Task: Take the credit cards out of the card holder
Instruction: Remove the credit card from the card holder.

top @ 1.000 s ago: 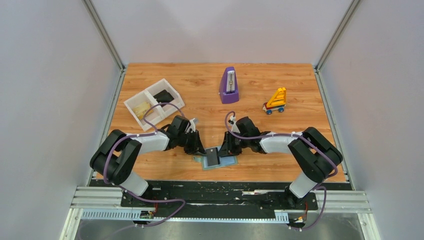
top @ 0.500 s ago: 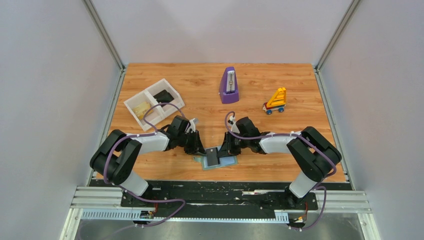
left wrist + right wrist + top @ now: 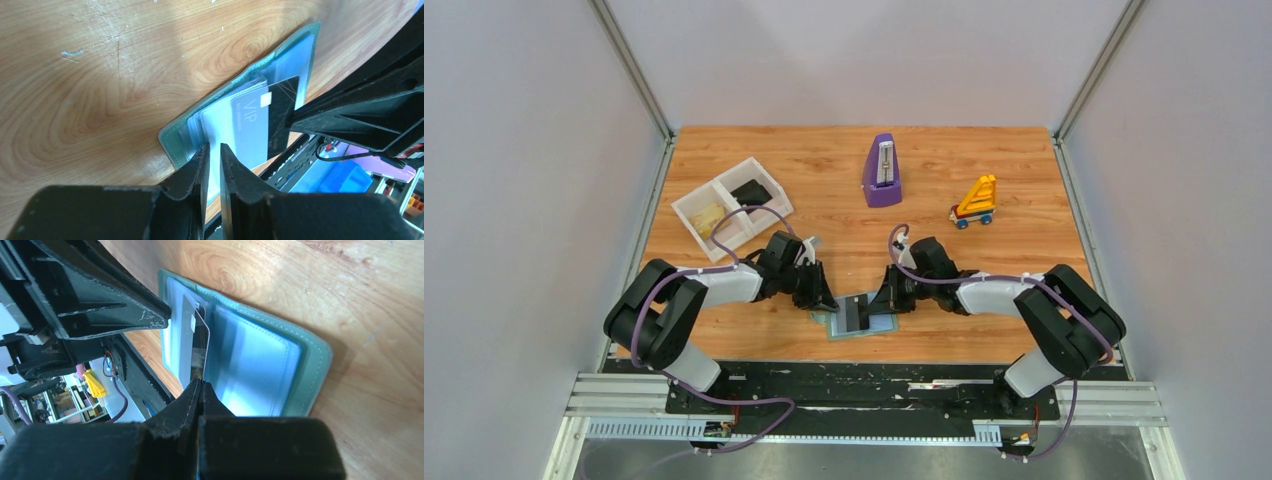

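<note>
the card holder lay open and flat on the wooden table, at the middle of its near edge, between the two grippers. a grey card with a darker end and the letters "vip" stuck out of one of its pale inner pockets, tilted up from the holder rather than lying flat.

the left gripper reached in from the left. its fingers stood only a narrow gap apart, with a pale inner leaf of the holder between them at the holder's left part. the right gripper came in from the right. its jaws were pressed together, and in the right wrist view the edge of the grey card ran straight into the meeting tips, so it was pinching that card.

far to the left sat a white two-compartment tray, with a yellowish card in its nearer compartment and a black card in the farther one. a purple metronome stood at the far middle of the table, and a yellow toy on wheels stood to its right, both well apart from the holder.
</note>
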Tool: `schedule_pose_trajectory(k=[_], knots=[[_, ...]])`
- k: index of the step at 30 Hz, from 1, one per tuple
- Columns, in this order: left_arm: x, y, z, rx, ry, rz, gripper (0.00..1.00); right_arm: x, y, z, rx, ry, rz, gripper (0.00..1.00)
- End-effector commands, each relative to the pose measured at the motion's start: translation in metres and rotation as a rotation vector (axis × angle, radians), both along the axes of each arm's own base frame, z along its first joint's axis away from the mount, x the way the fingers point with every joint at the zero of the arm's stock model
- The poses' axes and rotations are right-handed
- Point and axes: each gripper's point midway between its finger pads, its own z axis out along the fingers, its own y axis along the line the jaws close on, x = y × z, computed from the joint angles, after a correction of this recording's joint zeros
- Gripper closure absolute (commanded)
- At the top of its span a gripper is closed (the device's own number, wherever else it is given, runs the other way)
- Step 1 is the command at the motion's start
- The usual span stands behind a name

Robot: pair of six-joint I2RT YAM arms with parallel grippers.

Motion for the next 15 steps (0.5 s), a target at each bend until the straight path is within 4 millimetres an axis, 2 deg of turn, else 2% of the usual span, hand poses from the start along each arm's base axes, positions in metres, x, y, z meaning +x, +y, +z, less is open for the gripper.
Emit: schedule_pose_trajectory(k=[1, 7, 15], knots=[[-0.010, 0.010, -0.014, 0.072, 0.030, -0.004, 0.78, 0.003, -0.005, 0.015, 0.029, -0.037, -0.025, 1.00], [-0.010, 0.010, -0.010, 0.065, 0.028, -0.004, 0.77, 0.001, -0.006, 0.021, 0.040, -0.047, -0.021, 1.00], [-0.006, 0.006, 0.011, 0.046, 0.002, -0.004, 0.72, 0.006, -0.016, 0.033, 0.021, -0.082, -0.057, 1.00]])
